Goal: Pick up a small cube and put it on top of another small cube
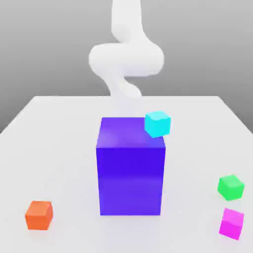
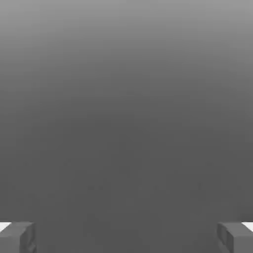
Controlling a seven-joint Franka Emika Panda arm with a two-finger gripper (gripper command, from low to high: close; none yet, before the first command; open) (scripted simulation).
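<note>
We're hovering, gripper [image 2: 126, 237] spread wide and empty, needing to descend onto the cyan cube [image 1: 157, 123] at the purple block's [image 1: 131, 173] top corner.

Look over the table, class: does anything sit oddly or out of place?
Yes. The cyan cube sits tilted at the top corner of the big blue block, overhanging its edge, while the orange, green and pink cubes rest on the table.

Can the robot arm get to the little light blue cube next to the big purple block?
Probably yes. The light blue cube sits at the top corner of the big purple block, with open space above it, and the arm rises just behind it. The gripper has its fingers spread wide and holds nothing.
</note>
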